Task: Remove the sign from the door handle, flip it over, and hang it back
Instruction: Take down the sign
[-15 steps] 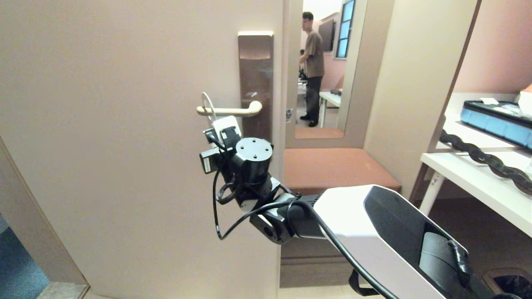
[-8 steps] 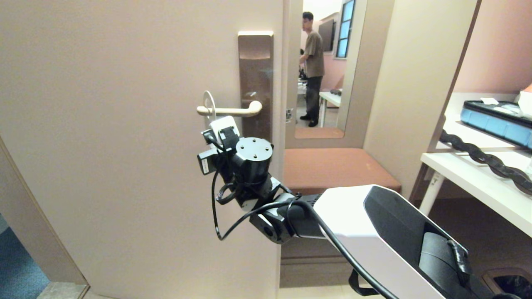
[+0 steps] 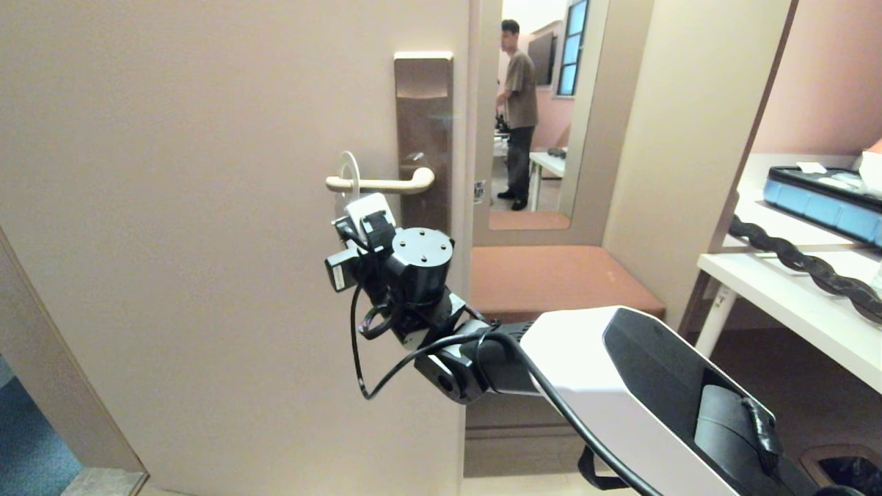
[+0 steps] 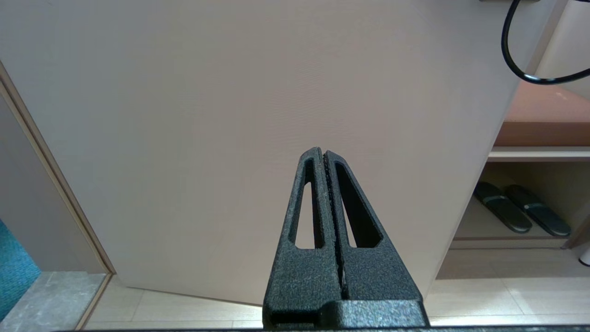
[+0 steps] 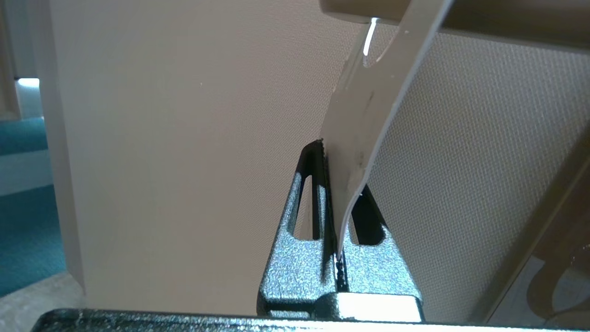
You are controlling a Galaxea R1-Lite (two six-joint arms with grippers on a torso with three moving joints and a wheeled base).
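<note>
Right gripper (image 5: 339,216), clamped on flat white card sign (image 5: 364,120), sits directly below slim beige lever handle (image 3: 379,183); sign's loop encircles it.

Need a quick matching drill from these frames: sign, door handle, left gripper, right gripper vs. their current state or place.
Things:
1. sign
2. door handle
3. left gripper
4. right gripper

States:
A. shut on nothing, facing the bare door
B. horizontal bar on the brown plate
C. looped over the bar, lower end pinched
D. shut on the card

Pairs: 1-C, 2-B, 3-A, 4-D
</note>
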